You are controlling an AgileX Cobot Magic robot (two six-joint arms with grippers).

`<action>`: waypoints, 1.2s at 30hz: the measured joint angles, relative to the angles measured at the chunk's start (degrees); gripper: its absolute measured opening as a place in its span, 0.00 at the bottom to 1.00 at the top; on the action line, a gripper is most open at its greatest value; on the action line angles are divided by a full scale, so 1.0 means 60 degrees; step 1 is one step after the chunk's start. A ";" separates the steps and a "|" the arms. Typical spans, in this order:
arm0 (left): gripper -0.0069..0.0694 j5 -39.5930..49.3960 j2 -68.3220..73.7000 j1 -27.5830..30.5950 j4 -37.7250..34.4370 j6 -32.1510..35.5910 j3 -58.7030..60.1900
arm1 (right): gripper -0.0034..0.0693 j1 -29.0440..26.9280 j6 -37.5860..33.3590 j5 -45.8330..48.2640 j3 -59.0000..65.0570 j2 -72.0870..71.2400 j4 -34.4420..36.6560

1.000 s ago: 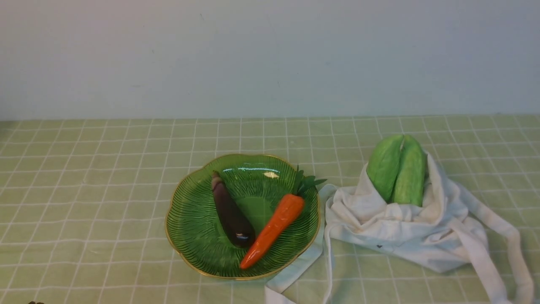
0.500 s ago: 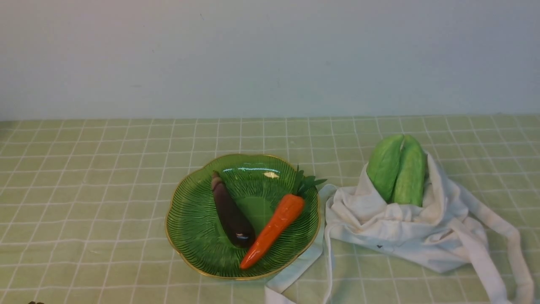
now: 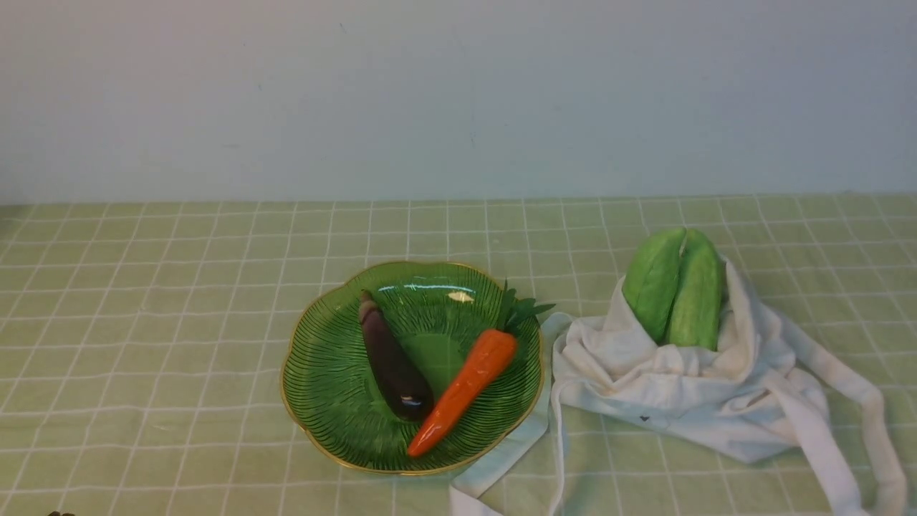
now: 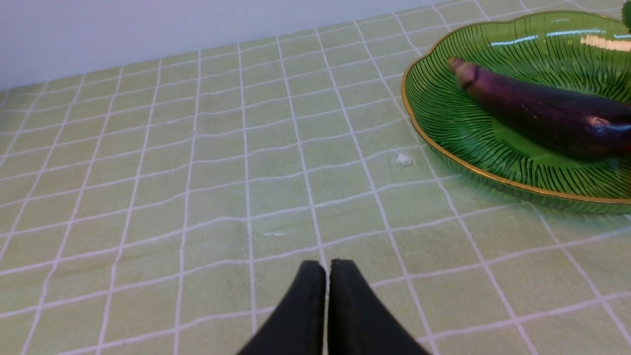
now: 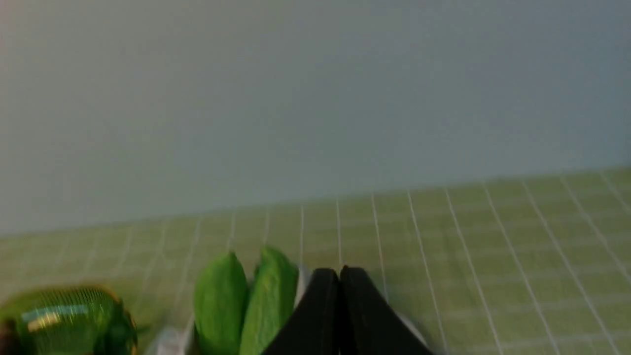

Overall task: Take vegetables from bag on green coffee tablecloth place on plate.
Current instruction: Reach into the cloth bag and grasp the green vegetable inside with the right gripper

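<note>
Two pale green vegetables [image 3: 655, 283] stand side by side and touching. Their lower halves are tucked in the white bag [image 3: 680, 408] and their tapered tops stick out of its mouth. The bag lies slumped on the right of the checked tablecloth [image 3: 143, 322] that covers the bench, with one strap trailing just beside the plate [image 3: 329, 380]. The plate sits left of the bag and already carries an eggplant [image 3: 392, 365] and a carrot [image 3: 466, 390], close together at their near ends and spread apart further back.

The step in hand looks like the reach for the next vegetable in the bag. The right tool [image 5: 339, 276] has its jaws pressed together and holds nothing. Its blurred wrist view shows the two vegetables just beyond its tips. The left tool [image 4: 328, 268] is likewise closed and empty, low over bare cloth on the eggplant side of the plate.

The right tool is probably the one to use. It would need to open its jaws, straddle the exposed top of one vegetable across its width, close, and lift without dragging the bag or the neighbouring vegetable.

Count: two green vegetables in the bag, one eggplant, one carrot, one plate, one bag, two tools.
</note>
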 joint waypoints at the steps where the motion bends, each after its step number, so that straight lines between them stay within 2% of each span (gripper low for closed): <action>1: 0.08 0.0000 0.0000 0.0000 0.0000 0.0000 0.0000 | 0.03 0.0000 -0.0179 0.0562 -0.0303 0.0546 0.0157; 5: 0.08 0.0000 0.0000 0.0000 0.0000 0.0000 0.0000 | 0.03 0.0000 -0.1038 0.1446 -0.1007 0.1835 0.0938; 8: 0.08 0.0000 0.0000 0.0000 0.0000 0.0000 0.0000 | 0.03 0.0000 -0.2757 0.1749 -0.1811 0.3208 0.2502; 13: 0.08 0.0000 0.0000 0.0000 0.0000 0.0000 0.0000 | 0.03 0.0044 -0.4310 0.1756 -0.2805 0.4973 0.4039; 16: 0.08 0.0000 0.0000 0.0000 0.0000 0.0000 0.0000 | 0.03 0.0346 -0.4654 0.1756 -0.3253 0.5811 0.4164; 23: 0.08 0.0000 0.0000 0.0000 0.0000 0.0000 0.0000 | 0.07 0.1346 -0.4630 0.1616 -0.4297 0.7718 0.4037; 28: 0.08 0.0000 0.0000 0.0000 0.0000 0.0000 0.0000 | 0.22 0.1526 -0.4415 0.1293 -0.4922 0.8788 0.3581; 34: 0.08 0.0000 0.0000 0.0000 0.0000 0.0000 0.0000 | 0.59 0.1526 -0.4082 0.0487 -0.5063 0.9424 0.3402; 35: 0.08 0.0000 0.0000 0.0000 0.0000 0.0000 0.0000 | 0.60 0.1526 -0.4072 0.0465 -0.5063 0.9457 0.3402; 36: 0.08 0.0000 0.0000 0.0000 0.0000 0.0000 0.0000 | 0.69 0.1526 -0.4027 0.0281 -0.5063 0.9588 0.3402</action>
